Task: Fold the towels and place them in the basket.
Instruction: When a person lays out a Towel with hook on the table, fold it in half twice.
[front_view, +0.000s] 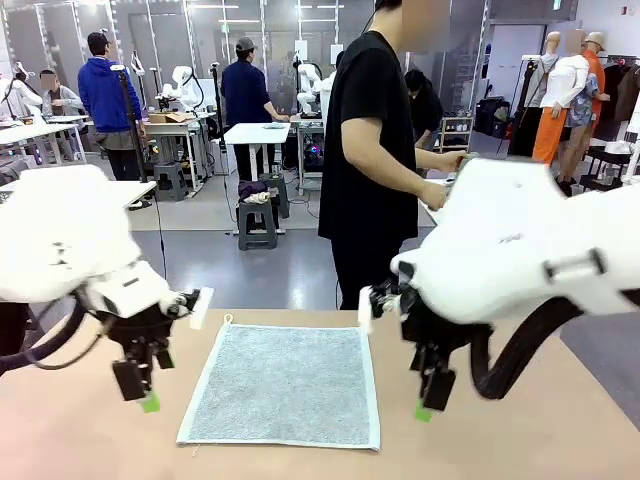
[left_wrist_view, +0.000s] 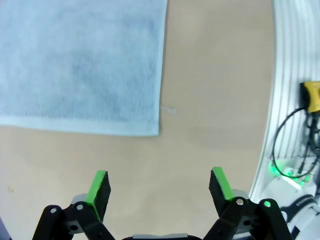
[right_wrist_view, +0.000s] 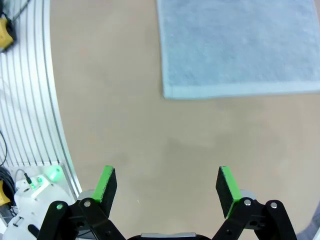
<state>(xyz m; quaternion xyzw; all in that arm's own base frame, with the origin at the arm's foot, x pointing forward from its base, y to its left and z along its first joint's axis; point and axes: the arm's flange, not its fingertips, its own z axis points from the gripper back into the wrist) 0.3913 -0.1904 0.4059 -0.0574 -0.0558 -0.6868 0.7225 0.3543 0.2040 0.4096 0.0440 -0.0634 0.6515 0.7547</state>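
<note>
One light blue-grey towel (front_view: 285, 385) lies flat and fully spread in the middle of the surface (front_view: 80, 440), its far hem near the surface's far edge. Zero folds are made, so the task looks to be at its very start: every fold and the putting-away are left. Left hand (front_view: 142, 392) hangs just off the towel's left side, released, jaws wide, grasping nothing. Right hand (front_view: 430, 398) hangs just off the right side, likewise released and empty. In the wrist views, each hand is over bare surface with a near towel corner just ahead. Likely next: take the near corners.
</note>
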